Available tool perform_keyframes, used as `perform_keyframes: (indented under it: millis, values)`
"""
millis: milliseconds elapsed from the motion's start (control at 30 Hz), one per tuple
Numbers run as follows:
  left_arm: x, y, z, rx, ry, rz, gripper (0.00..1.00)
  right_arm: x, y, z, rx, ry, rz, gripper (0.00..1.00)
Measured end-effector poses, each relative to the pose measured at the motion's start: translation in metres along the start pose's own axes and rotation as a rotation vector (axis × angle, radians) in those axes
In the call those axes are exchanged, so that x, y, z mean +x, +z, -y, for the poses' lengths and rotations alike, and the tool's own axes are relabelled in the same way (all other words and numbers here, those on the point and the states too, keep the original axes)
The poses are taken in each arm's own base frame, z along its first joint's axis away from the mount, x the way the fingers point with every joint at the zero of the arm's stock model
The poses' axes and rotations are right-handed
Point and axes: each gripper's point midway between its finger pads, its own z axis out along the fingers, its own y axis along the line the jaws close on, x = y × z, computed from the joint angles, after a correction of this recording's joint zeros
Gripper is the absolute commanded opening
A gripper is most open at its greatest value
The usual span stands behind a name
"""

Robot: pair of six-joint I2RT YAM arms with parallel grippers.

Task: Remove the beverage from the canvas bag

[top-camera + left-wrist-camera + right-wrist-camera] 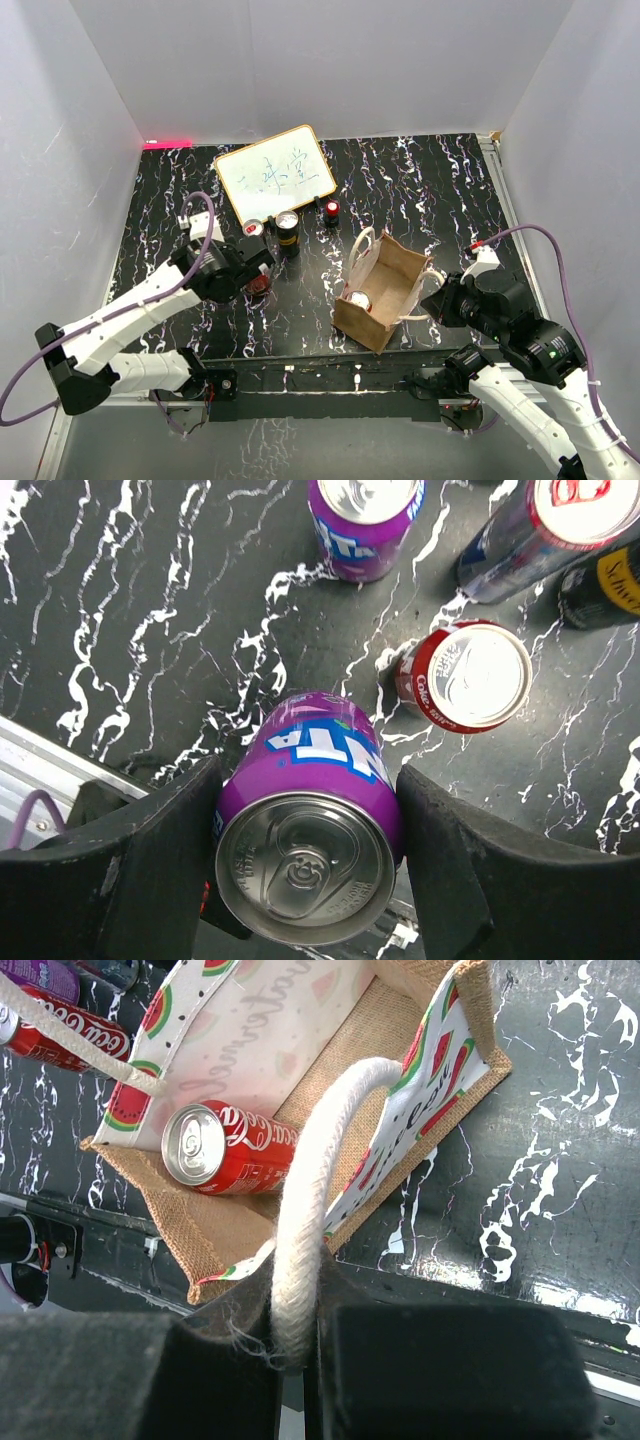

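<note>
At the far left, my left arm stretches forward from its base, wrist angled down over the table (420, 190). The left gripper (252, 278) is clamped on a purple can (310, 750), one finger pressed to each side. I cannot tell whether the can's base touches the surface. Just beyond it stand a loose cola can (470, 675) and a second purple can (365, 520), with a whiteboard (275, 172) further back.

To the right, well apart from this group, sits the canvas bag (362, 328), open at the top. One red can (225, 1150) stands upright on the bag's floor, toward its left end.

At the far right, my right arm bends in toward the bag. The right gripper (300, 1350) is pinched shut on a white cord handle (320, 1160).

I judge the purple can is being set down among the others. Next I would release it, then bring the left arm across and down into the bag for the red can, while the right steadies the handle.
</note>
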Motion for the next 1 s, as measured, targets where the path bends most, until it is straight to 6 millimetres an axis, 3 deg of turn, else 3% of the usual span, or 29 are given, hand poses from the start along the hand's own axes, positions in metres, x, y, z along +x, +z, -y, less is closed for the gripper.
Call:
perform_keyframes:
  millis: [300, 633, 1000]
  values:
    - [0.038, 0.044, 0.021, -0.097, -0.069, -0.145, 0.00, 0.003, 0.003, 0.002, 0.005, 0.000, -0.007, 0.08]
    - [0.025, 0.085, -0.004, -0.149, -0.332, -0.164, 0.00, 0.002, 0.003, 0.001, 0.000, -0.002, -0.005, 0.08]
    - [0.014, 0.113, -0.011, -0.218, -0.383, -0.160, 0.00, 0.002, 0.003, 0.001, 0.001, 0.002, -0.005, 0.08]
